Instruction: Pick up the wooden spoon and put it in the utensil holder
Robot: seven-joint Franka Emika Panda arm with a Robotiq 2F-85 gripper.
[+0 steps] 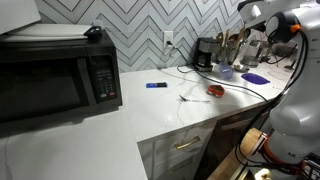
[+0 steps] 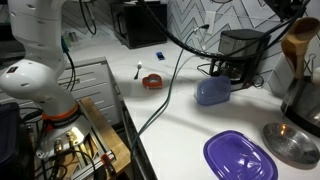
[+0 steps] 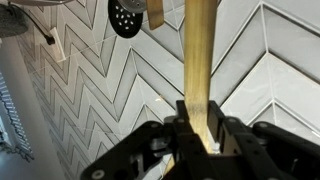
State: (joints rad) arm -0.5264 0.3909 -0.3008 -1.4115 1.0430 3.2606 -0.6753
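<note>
In the wrist view my gripper [image 3: 200, 125] is shut on the flat handle of the wooden spoon [image 3: 198, 50]. The pale tan handle runs up out of the frame in front of a chevron-tiled wall. In an exterior view the gripper [image 1: 258, 42] hangs at the back of the counter, close beside the tan utensils that stick up from the utensil holder [image 1: 228, 68], a small pale whitish-blue cup next to the black coffee maker [image 1: 204, 53]. The spoon is too small to make out there. Tan wooden utensils [image 2: 298, 42] show at the right edge of an exterior view.
A black microwave [image 1: 55, 75] stands on the counter. A small red object [image 1: 215, 90], a blue item [image 1: 155, 85] and a thin pale utensil [image 1: 187, 99] lie on the white counter. A flat purple dish [image 2: 240, 157] and a metal bowl [image 2: 290, 143] sit near the counter edge. Cables trail across.
</note>
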